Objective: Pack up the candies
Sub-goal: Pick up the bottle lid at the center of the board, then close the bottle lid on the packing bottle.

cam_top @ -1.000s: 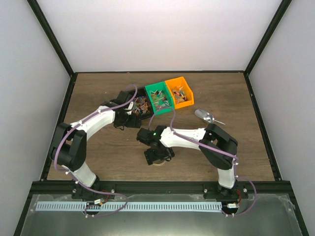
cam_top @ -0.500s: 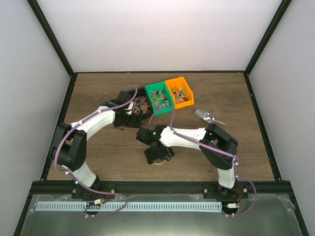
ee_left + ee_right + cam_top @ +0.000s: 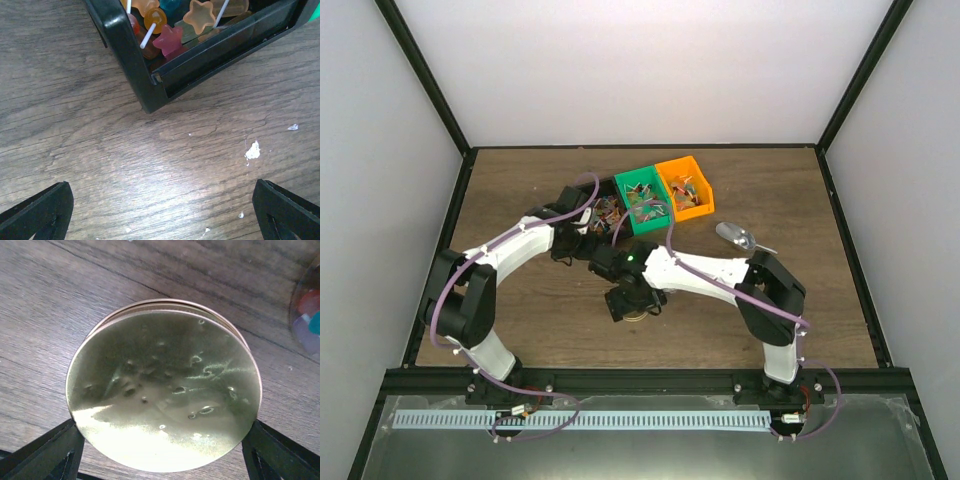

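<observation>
Lid (image 3: 165,390) rim tight in right pincer (image 3: 162,452)

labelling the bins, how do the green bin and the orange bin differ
Colour: the green bin is green, the orange bin orange. Place: the green bin sits mid-row between the black bin and the orange bin; the orange bin ends the row, nearest the scoop. Both are open-topped, similar in size, holding candies.
</observation>
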### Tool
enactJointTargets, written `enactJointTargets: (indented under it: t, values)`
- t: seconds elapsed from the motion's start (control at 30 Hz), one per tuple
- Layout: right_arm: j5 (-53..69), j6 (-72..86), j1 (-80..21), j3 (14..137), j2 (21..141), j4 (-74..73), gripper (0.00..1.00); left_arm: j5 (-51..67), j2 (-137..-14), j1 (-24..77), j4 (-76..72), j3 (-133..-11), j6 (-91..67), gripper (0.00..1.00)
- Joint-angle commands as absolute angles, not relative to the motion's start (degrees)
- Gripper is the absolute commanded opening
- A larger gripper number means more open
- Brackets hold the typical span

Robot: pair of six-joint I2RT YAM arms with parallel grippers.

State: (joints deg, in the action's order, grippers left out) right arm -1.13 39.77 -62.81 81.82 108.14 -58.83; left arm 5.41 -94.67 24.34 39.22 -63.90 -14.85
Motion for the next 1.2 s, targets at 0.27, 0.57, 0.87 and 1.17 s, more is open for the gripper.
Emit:
enactJointTargets:
  t: [0.27, 0.57, 0.87, 1.17]
  values:
    - [-3.70, 38.12, -57.79, 89.87, 104.41, -64.94, 0.84, 5.01, -95.27, 23.91, 38.04, -62.89, -14.64, 1.00]
    - [-4.75, 35.84, -52.86, 88.51, 102.26, -65.98, 0.84, 5.72, -95.53, 23.91, 37.30, -62.17, -14.94, 1.00]
    - [-4.13, 34.15, -48.36, 84.41, 101.40, -64.91, 0.85, 5.80, -95.81, 23.90, 37.27, -61.93, -14.85, 1.00]
    - [-3.16, 33.03, -45.62, 80.26, 100.15, -62.70, 0.85, 6.00, -96.47, 23.90, 37.33, -61.96, -14.76, 1.00]
